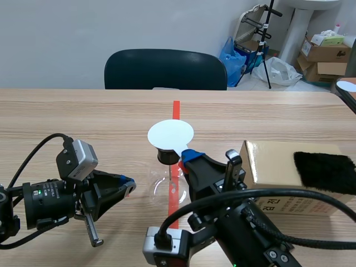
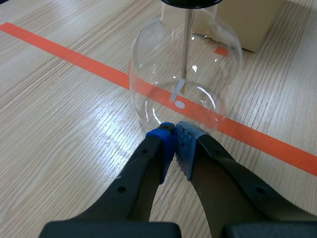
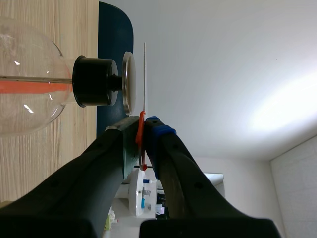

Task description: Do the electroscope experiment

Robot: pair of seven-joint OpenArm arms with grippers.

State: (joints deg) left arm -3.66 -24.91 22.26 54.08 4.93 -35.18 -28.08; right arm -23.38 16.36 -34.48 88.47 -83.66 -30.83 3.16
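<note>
Evidently brittle, the glass electroscope suits holding at its black stopper; right hand pinches the stiff white disc, left hand closed, empty.

Mid-table stands the flask, the disc over its top. Right of it, the box, a cloth on top. A chair stands beyond the table.

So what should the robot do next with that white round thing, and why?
Probably lower the right fingers a little, so the white disc they pinch touches the electroscope's metal plate. The right wrist view shows a thin gap between disc and plate.
</note>
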